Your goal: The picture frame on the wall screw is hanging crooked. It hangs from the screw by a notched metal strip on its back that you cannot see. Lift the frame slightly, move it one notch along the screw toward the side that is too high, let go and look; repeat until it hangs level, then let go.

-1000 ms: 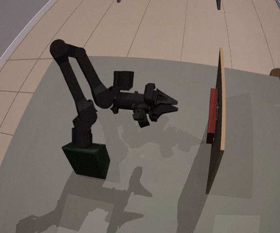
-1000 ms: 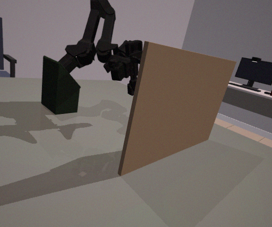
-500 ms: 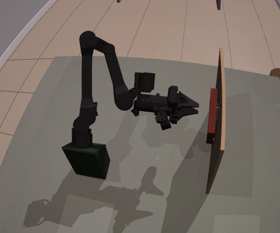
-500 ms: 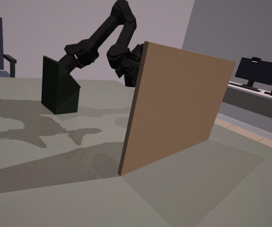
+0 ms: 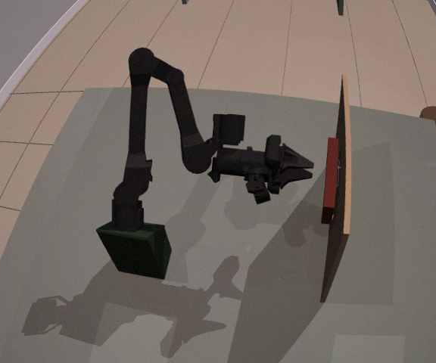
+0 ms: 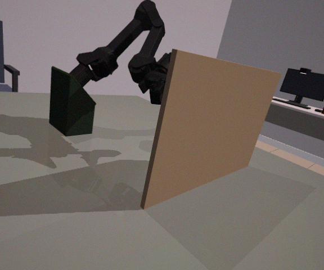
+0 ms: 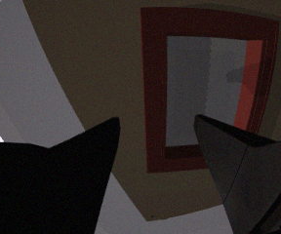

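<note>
Pincer (image 5: 312, 170) (image 7: 156, 123) open, nothing between fingers, pointing at red picture frame (image 5: 331, 173) (image 7: 154, 93), short gap in top view. Frame hangs on arm-facing side of upright tan board (image 5: 347, 156) (image 6: 214, 122) (image 7: 101, 73), which stands near the counter's (image 5: 288, 273) (image 6: 83, 232) right edge in top view. Can't tell if frame is level. Arm (image 5: 138, 117) (image 6: 127, 36) mounted on dark green block (image 5: 140, 252) (image 6: 69, 107), toward counter's left edge, top view.

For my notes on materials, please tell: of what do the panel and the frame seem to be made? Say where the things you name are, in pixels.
Panel (image 5: 347, 156) (image 6: 214, 122) (image 7: 97, 73): probably wood or fibreboard, matt; plain tan face, no visible grain. Frame (image 5: 331, 172) (image 7: 154, 88): perhaps painted wood or plastic; even red colour, no clear shine.
</note>
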